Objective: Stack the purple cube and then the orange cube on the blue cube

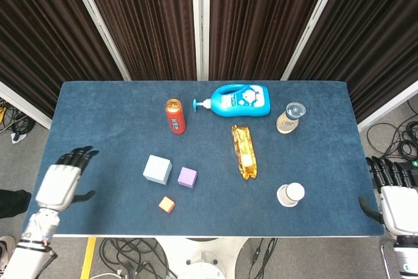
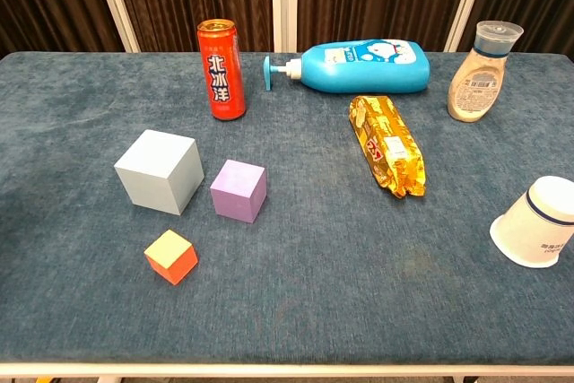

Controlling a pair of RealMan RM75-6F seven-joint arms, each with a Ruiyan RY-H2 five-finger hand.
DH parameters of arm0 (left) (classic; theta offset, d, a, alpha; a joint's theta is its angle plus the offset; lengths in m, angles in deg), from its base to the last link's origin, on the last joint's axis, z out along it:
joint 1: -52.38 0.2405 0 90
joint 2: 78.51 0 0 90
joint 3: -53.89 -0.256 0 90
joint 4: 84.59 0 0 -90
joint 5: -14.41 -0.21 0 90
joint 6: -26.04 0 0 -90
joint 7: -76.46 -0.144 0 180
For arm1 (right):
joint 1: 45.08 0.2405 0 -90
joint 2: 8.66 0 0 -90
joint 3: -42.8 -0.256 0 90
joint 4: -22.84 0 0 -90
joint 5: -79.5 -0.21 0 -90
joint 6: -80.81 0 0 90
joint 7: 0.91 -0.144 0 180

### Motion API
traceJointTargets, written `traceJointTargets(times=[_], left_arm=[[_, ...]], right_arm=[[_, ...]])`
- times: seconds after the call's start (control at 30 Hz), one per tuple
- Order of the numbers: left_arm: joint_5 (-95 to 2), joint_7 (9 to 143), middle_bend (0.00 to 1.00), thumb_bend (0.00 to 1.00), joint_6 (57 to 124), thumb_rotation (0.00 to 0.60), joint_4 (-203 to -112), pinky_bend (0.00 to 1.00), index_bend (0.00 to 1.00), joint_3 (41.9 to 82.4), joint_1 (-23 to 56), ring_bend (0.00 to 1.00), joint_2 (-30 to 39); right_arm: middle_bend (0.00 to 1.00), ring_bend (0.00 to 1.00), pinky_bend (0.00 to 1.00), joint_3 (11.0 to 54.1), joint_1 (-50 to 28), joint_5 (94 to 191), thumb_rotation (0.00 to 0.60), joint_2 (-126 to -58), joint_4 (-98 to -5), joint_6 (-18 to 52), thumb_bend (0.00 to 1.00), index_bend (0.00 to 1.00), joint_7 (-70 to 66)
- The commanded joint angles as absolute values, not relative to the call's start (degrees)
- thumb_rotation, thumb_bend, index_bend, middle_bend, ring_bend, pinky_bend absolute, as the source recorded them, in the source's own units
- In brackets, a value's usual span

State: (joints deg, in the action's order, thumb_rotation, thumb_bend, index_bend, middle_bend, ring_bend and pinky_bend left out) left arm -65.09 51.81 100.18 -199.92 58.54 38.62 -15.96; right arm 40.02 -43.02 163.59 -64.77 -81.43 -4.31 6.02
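A pale blue cube (image 1: pixel 157 168) (image 2: pixel 159 170) stands on the blue table left of centre. The smaller purple cube (image 1: pixel 187 177) (image 2: pixel 239 190) sits just to its right, a small gap between them. The little orange cube (image 1: pixel 166 204) (image 2: pixel 171 256) lies nearer the front edge, below the gap. In the head view my left hand (image 1: pixel 63 180) hovers over the table's left edge, fingers spread, holding nothing. At the right edge, beside the table, my right hand (image 1: pixel 394 194) is also open and empty. Neither hand shows in the chest view.
A red can (image 1: pixel 174 115) (image 2: pixel 221 69) stands behind the cubes. A blue pump bottle (image 1: pixel 238 100) (image 2: pixel 359 66) lies on its side at the back, a yellow snack pack (image 1: pixel 243 151) (image 2: pixel 387 144) in front of it. A sauce bottle (image 1: pixel 289 117) (image 2: pixel 482 72) and a white cup (image 1: pixel 290 194) (image 2: pixel 538 221) are at the right.
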Motion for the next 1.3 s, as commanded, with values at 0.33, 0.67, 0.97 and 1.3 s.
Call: traceJointTargets(times=[0.33, 0.67, 0.97, 1.3], left_arm=[[-48.8, 25.4, 0.3, 0.12, 91.2, 0.6, -207.0, 0.34, 0.22, 62.5, 23.0, 0.25, -2.6], [-43.8, 21.1, 0.33, 0.18, 90.5, 0.6, -193.0, 0.34, 0.25, 63.5, 15.7, 0.25, 9.3], [-39.1, 20.2, 0.34, 0.2, 90.6, 0.6, -187.9, 0.35, 0.26, 63.3, 12.2, 0.26, 13.9], [-36.0, 17.8, 0.36, 0.2, 90.6, 0.6, -186.3, 0.35, 0.26, 63.0, 8.0, 0.26, 17.6]], right_arm=[[0.07, 0.0, 0.0, 39.4, -43.6, 164.2, 0.6, -63.4, -81.0, -5.7, 0.23, 0.06, 1.6], [0.08, 0.0, 0.0, 39.7, -44.1, 165.9, 0.6, -63.4, -80.3, -6.9, 0.23, 0.06, 0.3], [0.08, 0.0, 0.0, 39.5, -44.1, 165.8, 0.6, -63.5, -80.4, -6.9, 0.23, 0.06, 0.4], [0.08, 0.0, 0.0, 39.1, -44.7, 165.8, 0.6, -63.0, -80.0, -8.1, 0.23, 0.06, -2.0]])
